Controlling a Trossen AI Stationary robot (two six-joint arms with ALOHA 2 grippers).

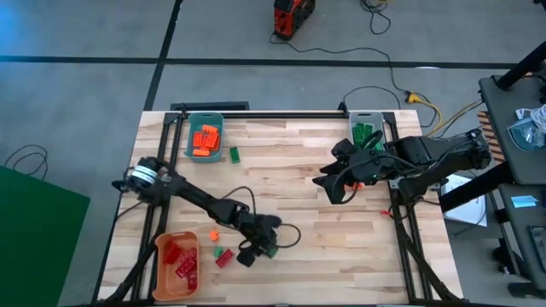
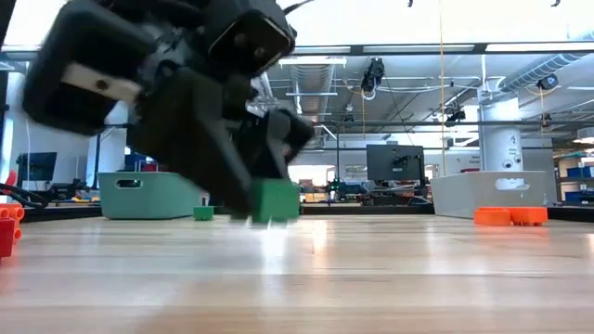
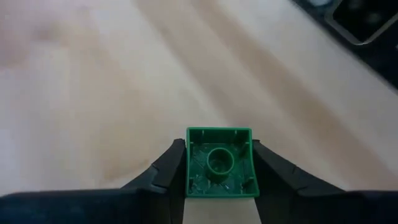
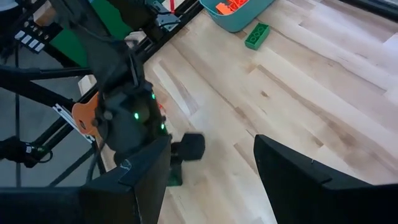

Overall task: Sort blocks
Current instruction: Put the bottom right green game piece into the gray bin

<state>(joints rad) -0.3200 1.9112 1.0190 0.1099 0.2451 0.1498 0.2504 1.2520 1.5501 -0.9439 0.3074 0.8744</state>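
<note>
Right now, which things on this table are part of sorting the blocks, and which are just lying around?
Part of the job:
- green block held in the left gripper
- loose green block beside the teal bin
- loose red block and orange block near the orange bin
- grey bin holding green blocks
- right gripper, open, waiting

Lying about:
- cables on the floor

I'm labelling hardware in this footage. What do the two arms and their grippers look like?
Both arms are black and jointed, with black cables alongside. The left arm has a silver-white band near its base; its gripper has dark, tapering fingers. The right gripper has broad, flat black fingers.
</note>
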